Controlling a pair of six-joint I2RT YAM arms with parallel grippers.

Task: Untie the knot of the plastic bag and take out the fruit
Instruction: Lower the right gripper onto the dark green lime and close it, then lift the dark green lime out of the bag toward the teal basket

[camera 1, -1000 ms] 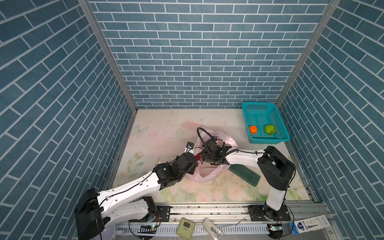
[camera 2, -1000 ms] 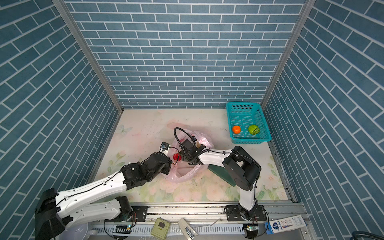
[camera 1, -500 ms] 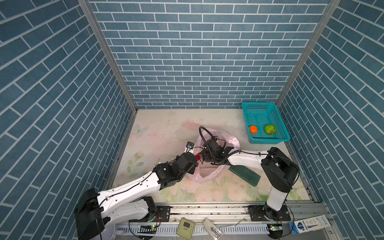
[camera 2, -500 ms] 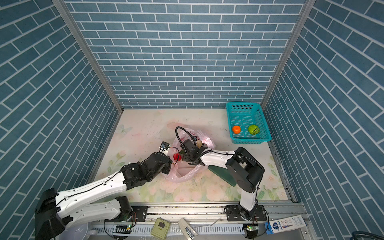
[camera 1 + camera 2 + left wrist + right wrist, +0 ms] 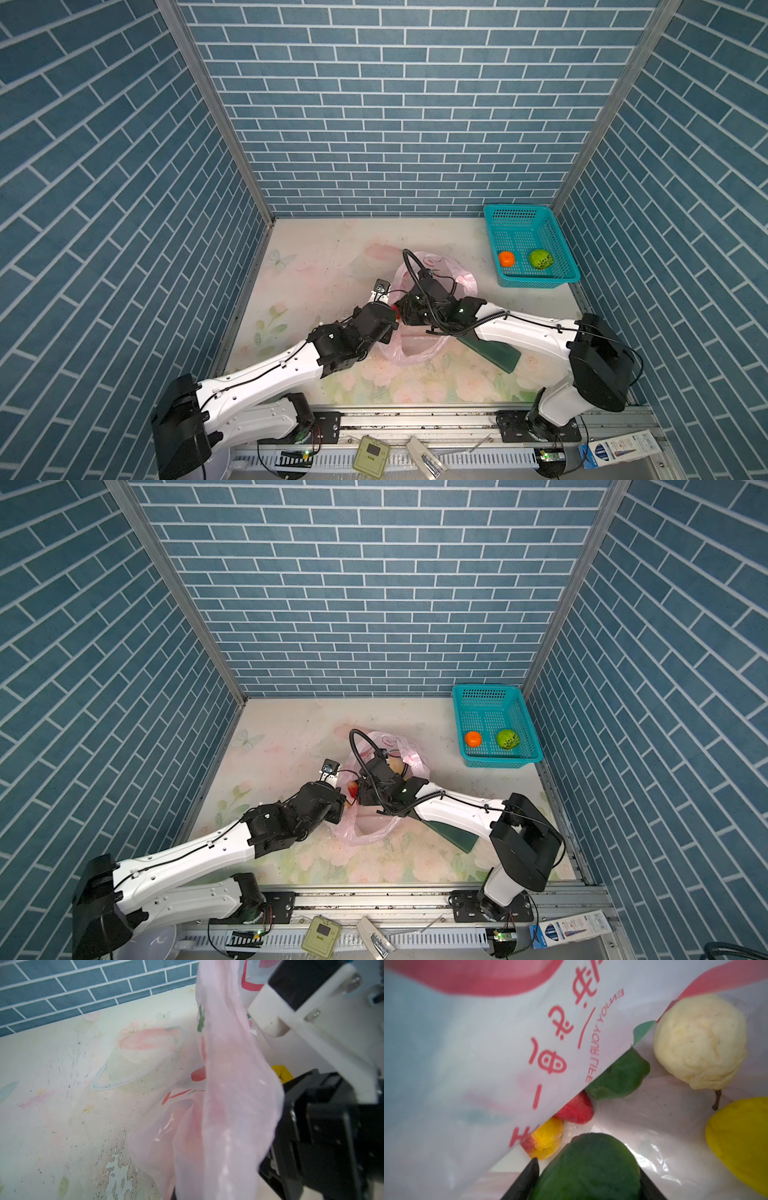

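The pale-pink plastic bag [image 5: 415, 353] lies mid-table with its mouth held open. My left gripper [image 5: 390, 309] is shut on the plastic bag's rim [image 5: 228, 1105], and the plastic hides its jaws. My right gripper [image 5: 588, 1169] reaches inside the bag [image 5: 488, 1053], its two black fingers pressed on either side of a dark green fruit [image 5: 589, 1167]. Loose around it in the bag lie cream-white [image 5: 699, 1041], yellow [image 5: 741, 1132], red [image 5: 576, 1109], peach-coloured [image 5: 548, 1140] and another dark green fruit [image 5: 618, 1076]. The knot is out of view.
A teal basket [image 5: 523, 220] at the back right holds an orange fruit [image 5: 506, 258] and a bright green one [image 5: 540, 258]. A flat dark green block [image 5: 494, 353] lies under my right forearm. Brick walls close in three sides.
My right gripper has drawn slightly back and up within the bag and its jaws have narrowed onto the dark green fruit. The left arm has held still.
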